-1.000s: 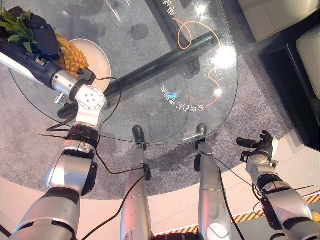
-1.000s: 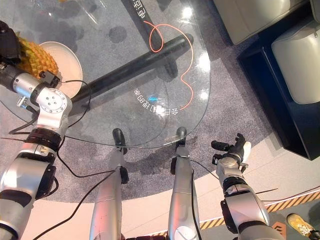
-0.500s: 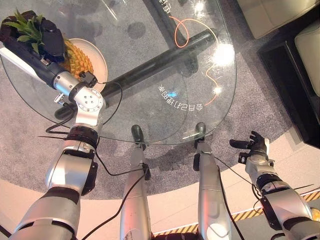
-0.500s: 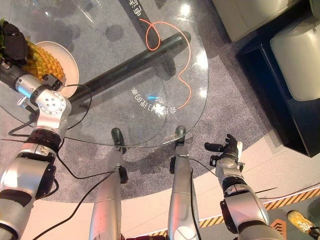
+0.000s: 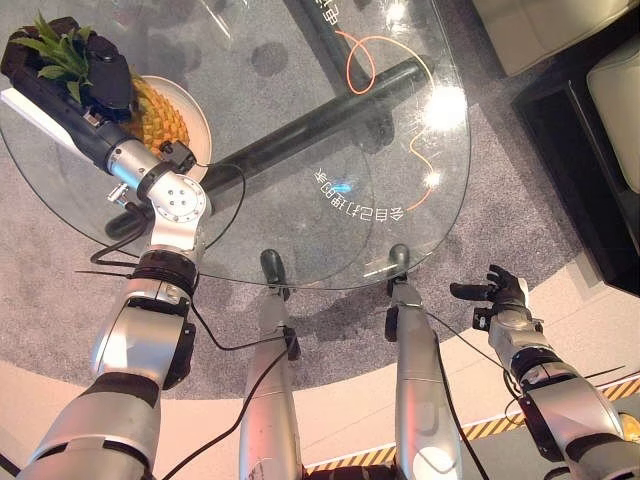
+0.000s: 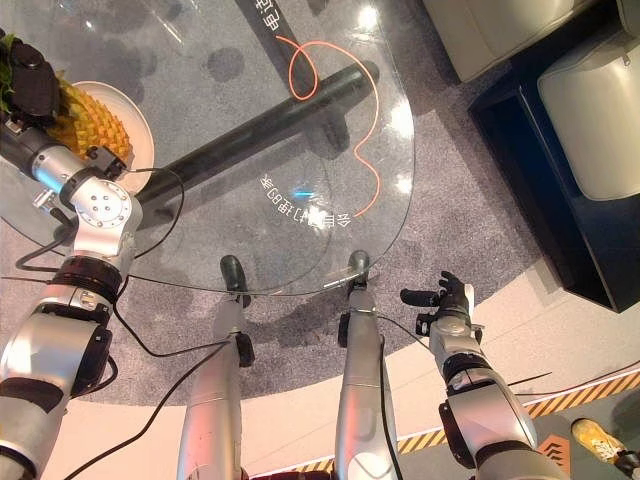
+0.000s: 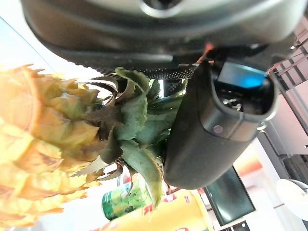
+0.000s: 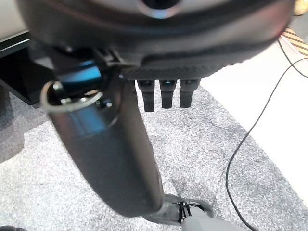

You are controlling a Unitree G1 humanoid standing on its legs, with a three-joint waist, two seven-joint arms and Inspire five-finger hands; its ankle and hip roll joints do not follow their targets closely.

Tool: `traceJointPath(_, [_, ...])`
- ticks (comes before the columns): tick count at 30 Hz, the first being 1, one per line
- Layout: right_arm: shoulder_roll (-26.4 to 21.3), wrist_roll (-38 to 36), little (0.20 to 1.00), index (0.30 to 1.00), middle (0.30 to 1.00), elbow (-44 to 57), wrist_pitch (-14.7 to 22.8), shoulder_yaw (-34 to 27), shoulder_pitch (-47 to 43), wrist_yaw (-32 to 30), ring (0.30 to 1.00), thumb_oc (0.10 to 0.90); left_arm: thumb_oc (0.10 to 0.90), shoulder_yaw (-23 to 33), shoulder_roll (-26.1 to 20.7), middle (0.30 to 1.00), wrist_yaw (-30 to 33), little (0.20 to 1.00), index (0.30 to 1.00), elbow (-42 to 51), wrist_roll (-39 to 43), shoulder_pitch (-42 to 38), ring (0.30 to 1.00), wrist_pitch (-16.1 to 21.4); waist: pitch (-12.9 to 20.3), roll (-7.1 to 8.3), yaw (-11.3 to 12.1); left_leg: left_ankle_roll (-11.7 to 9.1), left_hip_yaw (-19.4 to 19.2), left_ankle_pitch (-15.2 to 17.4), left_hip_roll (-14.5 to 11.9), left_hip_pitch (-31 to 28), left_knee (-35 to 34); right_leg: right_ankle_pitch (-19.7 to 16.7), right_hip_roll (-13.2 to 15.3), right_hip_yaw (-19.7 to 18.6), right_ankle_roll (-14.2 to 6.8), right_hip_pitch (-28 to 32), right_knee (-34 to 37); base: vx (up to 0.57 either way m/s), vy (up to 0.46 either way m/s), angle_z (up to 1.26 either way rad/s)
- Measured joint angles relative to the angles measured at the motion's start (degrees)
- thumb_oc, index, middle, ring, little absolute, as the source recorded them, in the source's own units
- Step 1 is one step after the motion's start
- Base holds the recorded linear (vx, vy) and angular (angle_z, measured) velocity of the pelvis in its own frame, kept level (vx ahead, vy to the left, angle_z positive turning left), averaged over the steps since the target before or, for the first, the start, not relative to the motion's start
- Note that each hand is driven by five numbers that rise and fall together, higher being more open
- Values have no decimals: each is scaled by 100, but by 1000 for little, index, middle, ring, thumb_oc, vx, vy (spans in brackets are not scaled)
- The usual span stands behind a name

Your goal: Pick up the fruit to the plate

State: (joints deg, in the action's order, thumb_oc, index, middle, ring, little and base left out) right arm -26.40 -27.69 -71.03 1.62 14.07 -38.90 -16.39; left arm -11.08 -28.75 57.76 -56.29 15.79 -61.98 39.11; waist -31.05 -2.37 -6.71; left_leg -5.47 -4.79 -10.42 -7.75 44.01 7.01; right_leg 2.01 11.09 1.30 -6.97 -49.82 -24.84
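The right hand (image 8: 159,53) hangs above grey carpet (image 8: 202,144), thumb (image 8: 106,159) extended and fingers (image 8: 166,94) held straight. Beside the carpet lies pale floor (image 8: 284,130).

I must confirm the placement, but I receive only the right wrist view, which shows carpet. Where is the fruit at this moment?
Observer: The pineapple lies over the plate, at the left far end of the glass table.
Operator: Does the left hand hold it?
Observer: The left hand is at its leafy crown, thumb beside the leaves; its grip is closed.
Operator: And my right hand?
Observer: The right hand hangs open off the table, over the carpet's edge.
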Motion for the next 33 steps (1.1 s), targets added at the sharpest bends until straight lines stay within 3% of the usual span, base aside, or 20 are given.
traceJointPath(5, [2,0,900,900,900,0,1,0,-28,1,900,800,100,-71,1,300,-118,200,300,-8,142,-66,300,0,0,22,-5,-2,0,-2,0,59,1,-8,0,0,2,-59,-1,0,0,0])
traceJointPath(8, [4,0,900,900,900,3,1,0,-38,1,900,800,174,-161,0,364,-126,274,364,-38,141,-69,364,0,1,26,-4,-2,2,-3,1,67,2,-9,0,-1,1,-65,-1,0,0,0])
traceJointPath(9, [4,-1,900,900,900,3,2,0,-49,1,900,800,284,-164,0,458,-149,384,458,-133,143,-96,458,0,1,28,-8,-2,2,-3,0,69,3,-10,0,-1,2,-66,-1,0,0,0])
traceJointPath(11, [4,-1,900,900,900,2,5,-1,-49,1,900,800,385,-162,-1,545,-193,485,545,-178,144,-99,545,0,2,30,-9,-2,3,-3,0,69,5,-10,-2,-1,2,-67,-1,0,0,0])
traceJointPath(15, [4,-1,900,900,900,3,9,0,-51,0,900,800,473,-163,-1,620,-212,573,620,-187,144,-100,620,0,2,35,-3,-3,5,-4,0,74,4,-10,-1,0,2,-68,-1,0,0,0])
traceJointPath(33, [9,-1,900,900,900,4,39,-1,-94,-1,900,800,460,-161,-4,608,-203,560,608,-190,141,-128,608,4,2,37,12,-7,12,-7,2,100,7,-11,-1,3,2,-89,-4,0,0,0])
